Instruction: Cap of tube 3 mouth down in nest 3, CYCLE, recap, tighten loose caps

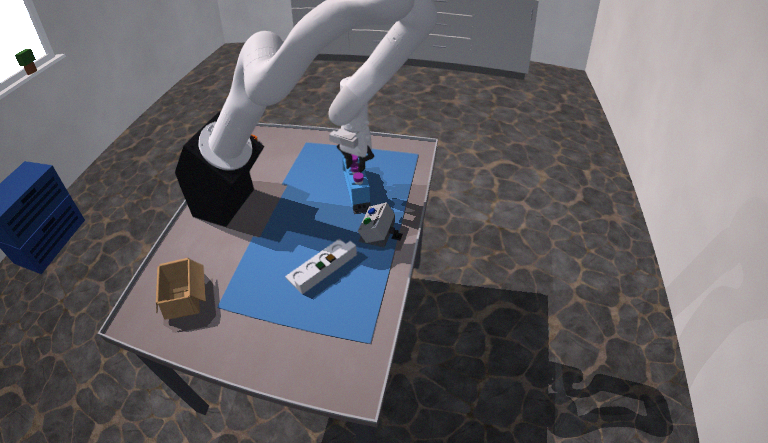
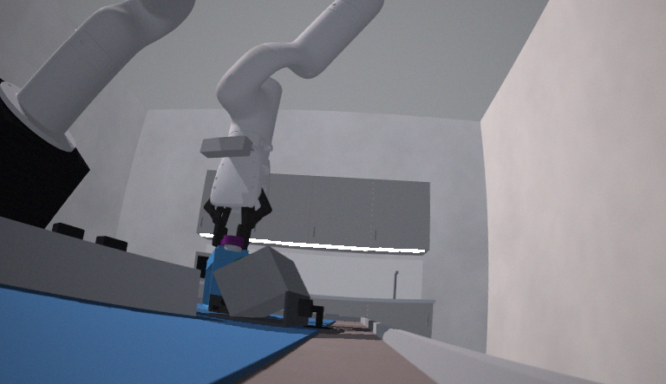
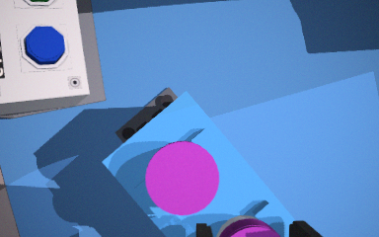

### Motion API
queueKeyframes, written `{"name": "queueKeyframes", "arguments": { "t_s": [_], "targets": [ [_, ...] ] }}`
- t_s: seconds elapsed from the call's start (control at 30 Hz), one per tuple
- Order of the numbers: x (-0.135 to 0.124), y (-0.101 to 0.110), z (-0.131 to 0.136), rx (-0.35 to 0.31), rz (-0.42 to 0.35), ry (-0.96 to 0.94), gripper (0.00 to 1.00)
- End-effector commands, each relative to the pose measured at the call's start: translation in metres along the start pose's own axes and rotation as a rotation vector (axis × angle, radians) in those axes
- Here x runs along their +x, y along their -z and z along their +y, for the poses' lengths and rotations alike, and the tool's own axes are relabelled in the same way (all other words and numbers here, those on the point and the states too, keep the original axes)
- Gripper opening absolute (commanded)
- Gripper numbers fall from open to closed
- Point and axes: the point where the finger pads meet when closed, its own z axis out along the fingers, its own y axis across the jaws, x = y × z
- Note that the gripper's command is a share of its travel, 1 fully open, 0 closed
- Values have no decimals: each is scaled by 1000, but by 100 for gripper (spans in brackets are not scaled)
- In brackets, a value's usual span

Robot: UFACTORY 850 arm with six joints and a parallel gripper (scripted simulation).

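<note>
My gripper (image 1: 356, 164) (image 2: 231, 236) (image 3: 253, 229) is open, its fingers on either side of the magenta cap of tube 3 (image 3: 253, 233) with gaps beside it. That cap sits on its tube in the blue decapping station (image 1: 357, 196) (image 3: 185, 106). The cap of tube 4 (image 1: 357, 177) (image 2: 233, 240) (image 3: 183, 178) is on, at the near end. The caps of tubes 1 and 2 are mostly hidden by the gripper. The white cap tray (image 1: 305, 287) shows empty nests; its amber lamp (image 1: 330, 257) and green lamp (image 1: 320, 265) look unlit. The blue CYCLE key (image 1: 372, 211) (image 3: 44, 45) and green READY key (image 1: 367, 221) share one housing.
The grey key housing (image 1: 378, 233) (image 2: 260, 282) stands close to the station's near end, between it and the cap tray. An open cardboard box (image 1: 195, 288) stands at the table's near left. A raised rim (image 1: 237, 384) runs around the table.
</note>
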Motion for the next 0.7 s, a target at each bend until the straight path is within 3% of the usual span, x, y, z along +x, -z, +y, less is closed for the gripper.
{"name": "queueKeyframes", "arguments": {
  "t_s": [0.0, 0.1, 0.13, 0.6, 0.67],
  "targets": [
    [0, 0, 0, 15, -38, -85, 46],
    [0, 0, 0, 15, -38, -85, 46],
    [0, 0, 0, 15, -38, -85, 0],
    [0, 0, 0, 15, -38, -85, 0],
    [0, 0, 0, 17, -37, 15, 0]
  ]
}}
